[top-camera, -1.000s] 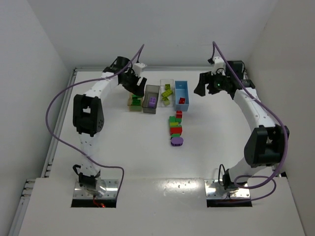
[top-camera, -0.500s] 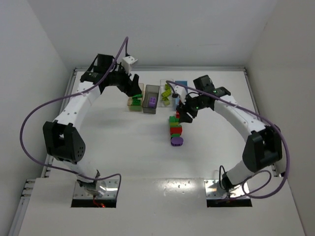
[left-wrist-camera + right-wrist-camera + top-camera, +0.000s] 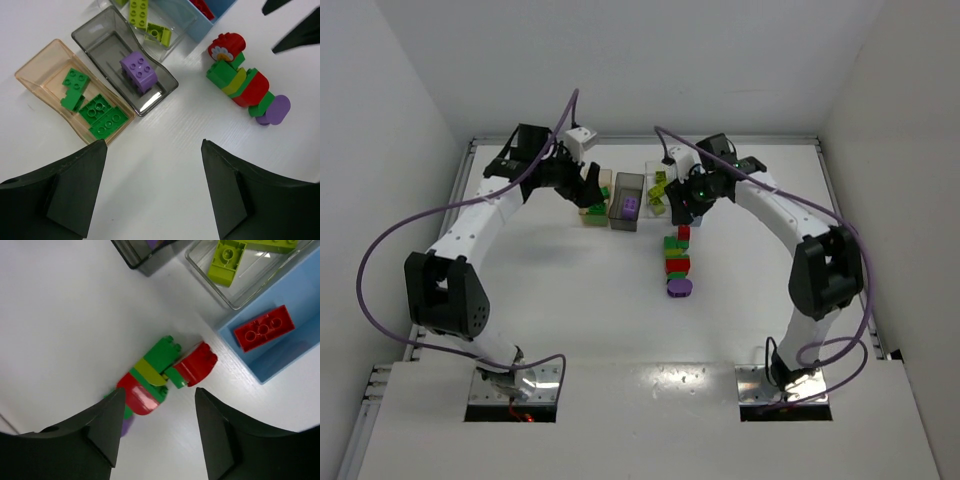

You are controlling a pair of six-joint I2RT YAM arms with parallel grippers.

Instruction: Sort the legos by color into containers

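The right fingers (image 3: 102, 432) are apart, with the stuck-together legos (image 3: 160, 375) lying on the tabletop (image 3: 60, 315) below them. The left fingers (image 3: 70, 192) are apart too, away from those legos.

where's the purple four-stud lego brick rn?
Left wrist view, upper centre: the purple four-stud brick sits inside the smoky dark grey bin, between the tan-orange bin and the clear bin.

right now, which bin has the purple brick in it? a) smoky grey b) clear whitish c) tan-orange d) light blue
a: in the left wrist view the purple brick sits alone inside the smoky grey bin, between the tan-orange bin, which holds dark green bricks, and the clear one.
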